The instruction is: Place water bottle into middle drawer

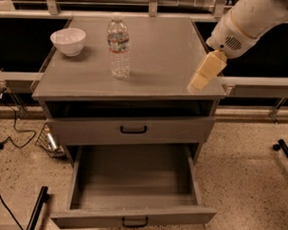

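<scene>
The water bottle (119,47) stands upright on the grey cabinet top (160,56), left of centre, clear with a white cap and a pale label. The middle drawer (132,183) is pulled out below, its flat grey floor bare, with a small black handle (134,222) on its front panel. My gripper (197,84), cream-coloured on a white arm (247,21), hangs over the right front corner of the cabinet top, well to the right of the bottle and holding nothing.
A white bowl (68,41) sits at the back left of the cabinet top. A shut grey drawer front with a black handle (133,130) lies above the open drawer. Cables and a black stand leg (36,208) are on the speckled floor at left.
</scene>
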